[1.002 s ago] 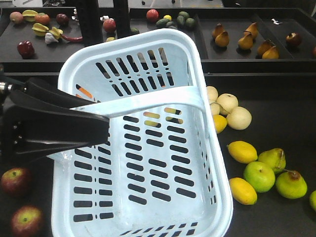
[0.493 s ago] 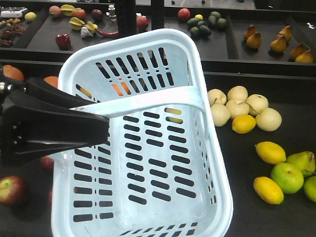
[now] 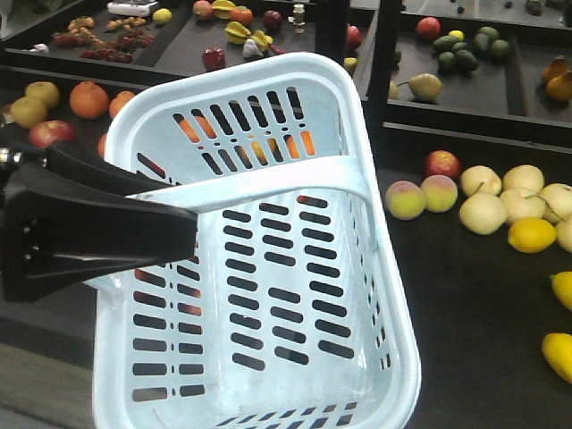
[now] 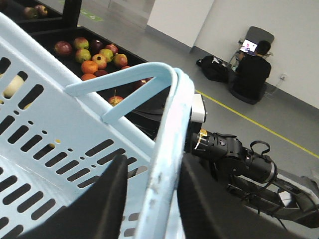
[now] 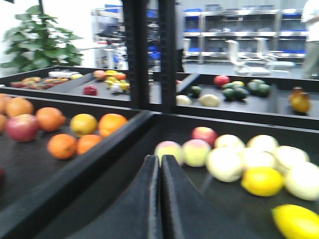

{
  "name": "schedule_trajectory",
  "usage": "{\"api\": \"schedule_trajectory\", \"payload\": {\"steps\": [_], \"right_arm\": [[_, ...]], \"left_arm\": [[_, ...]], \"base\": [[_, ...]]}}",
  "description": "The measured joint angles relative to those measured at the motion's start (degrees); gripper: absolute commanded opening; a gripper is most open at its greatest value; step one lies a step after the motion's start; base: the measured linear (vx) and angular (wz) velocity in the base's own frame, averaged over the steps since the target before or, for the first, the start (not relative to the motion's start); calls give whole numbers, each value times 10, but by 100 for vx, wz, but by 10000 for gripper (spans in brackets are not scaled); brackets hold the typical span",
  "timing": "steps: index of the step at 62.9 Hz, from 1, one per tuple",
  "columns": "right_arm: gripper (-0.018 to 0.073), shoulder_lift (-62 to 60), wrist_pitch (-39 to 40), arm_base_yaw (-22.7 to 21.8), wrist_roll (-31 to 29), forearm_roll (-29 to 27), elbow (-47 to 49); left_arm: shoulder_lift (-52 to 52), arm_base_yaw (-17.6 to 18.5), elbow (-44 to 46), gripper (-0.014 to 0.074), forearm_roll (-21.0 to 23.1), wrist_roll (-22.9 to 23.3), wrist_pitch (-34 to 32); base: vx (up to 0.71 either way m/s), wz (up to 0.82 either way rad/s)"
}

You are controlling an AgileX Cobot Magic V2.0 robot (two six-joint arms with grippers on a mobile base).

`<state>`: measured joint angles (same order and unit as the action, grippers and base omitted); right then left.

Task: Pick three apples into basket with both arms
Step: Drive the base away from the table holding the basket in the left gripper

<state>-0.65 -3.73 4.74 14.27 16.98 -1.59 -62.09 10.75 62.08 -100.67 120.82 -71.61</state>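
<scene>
Left tool (image 4: pixel 152 199), as we see it, clamps the handle of the basket (image 3: pixel 398 304); right tool (image 5: pixel 160 164) shows both fingers pressed together, holding nothing.

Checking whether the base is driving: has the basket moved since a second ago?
Yes. Against the pale pears, the basket has shifted left; they sat against its right rim a second ago and now lie apart.
</scene>
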Motion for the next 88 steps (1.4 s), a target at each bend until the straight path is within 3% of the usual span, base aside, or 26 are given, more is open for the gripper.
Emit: {"api": "schedule_trajectory", "payload": {"steps": [88], "right_arm": [[-5, 0, 0, 0, 0, 0, 0]], "left_arm": [[0, 0, 0, -7, 0, 0, 0]], "base": [[-14, 56]]}}
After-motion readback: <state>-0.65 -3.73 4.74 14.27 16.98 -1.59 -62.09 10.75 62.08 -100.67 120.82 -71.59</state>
